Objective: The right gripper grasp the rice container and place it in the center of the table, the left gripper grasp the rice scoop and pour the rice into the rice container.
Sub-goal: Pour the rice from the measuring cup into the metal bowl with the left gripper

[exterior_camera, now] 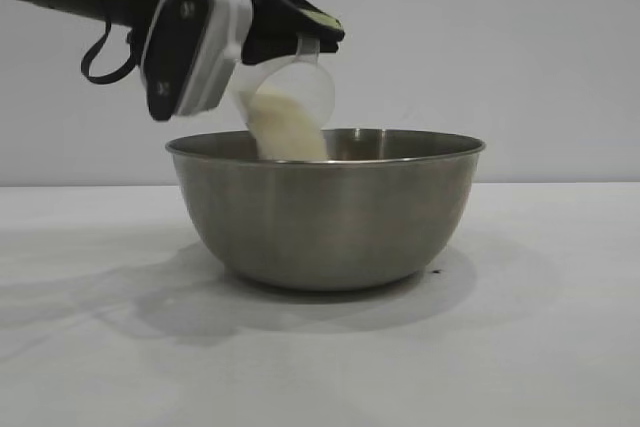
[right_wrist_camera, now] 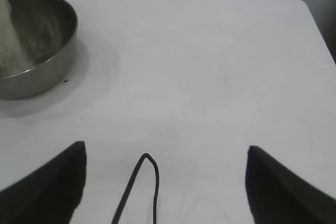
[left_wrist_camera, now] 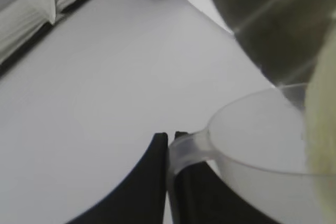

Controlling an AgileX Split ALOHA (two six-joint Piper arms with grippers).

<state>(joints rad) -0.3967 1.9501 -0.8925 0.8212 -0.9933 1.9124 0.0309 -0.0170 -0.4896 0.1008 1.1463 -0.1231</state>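
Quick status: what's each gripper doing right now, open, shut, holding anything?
Left gripper: shut on the handle of the small clear plastic rice scoop, tipped over the large steel rice container.
Right gripper: open, empty, above the white table.

No text, label, brand, number or sign can be read anywhere in these views. The steel rice container (exterior_camera: 325,209) has a plain brushed wall, the clear rice scoop (exterior_camera: 290,97) above its rim shows no legible markings, and the white table (exterior_camera: 540,347) around the container is unmarked.

Left gripper (left_wrist_camera: 169,145) reaches in from above with jaws clamped; right gripper (right_wrist_camera: 165,182) hangs wide-jawed.
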